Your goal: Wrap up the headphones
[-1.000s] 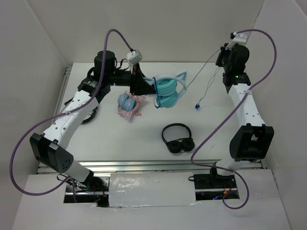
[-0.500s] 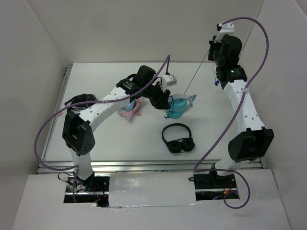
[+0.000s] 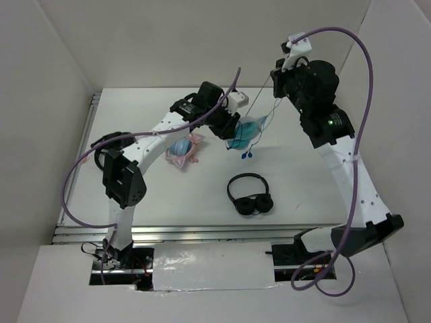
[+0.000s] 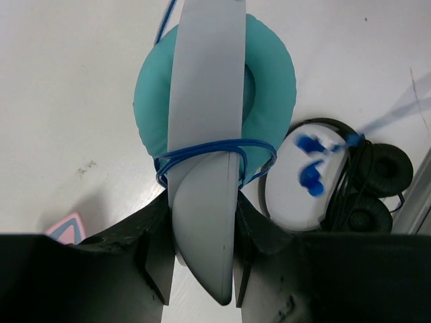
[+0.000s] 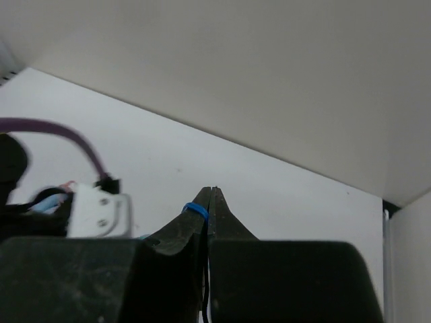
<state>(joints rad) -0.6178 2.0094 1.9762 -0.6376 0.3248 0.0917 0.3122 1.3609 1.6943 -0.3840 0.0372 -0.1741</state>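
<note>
Left gripper [image 4: 202, 257] clamped tight on the pale headband of the teal round-cupped cat-ear headphones [image 3: 253, 128], held off the white table [image 3: 303, 182] toward its 12 o'clock side. Thin blue cable [image 4: 215, 144] looped round the band. Right gripper [image 5: 211, 192] at 1 o'clock of the cups, fingers pressed together on the cable. Small blue plug [image 3: 246, 155] dangles at 6 o'clock. Plain black headphones [image 3: 250, 195] lie further along 6 o'clock; blue-and-pink pair [image 3: 180, 148] lies at 8 o'clock.

In your left wrist view the blue plug [image 4: 311, 176] is smeared by blur. Only one cup of the headphones [image 4: 205, 101] shows, half hidden behind their band.
</note>
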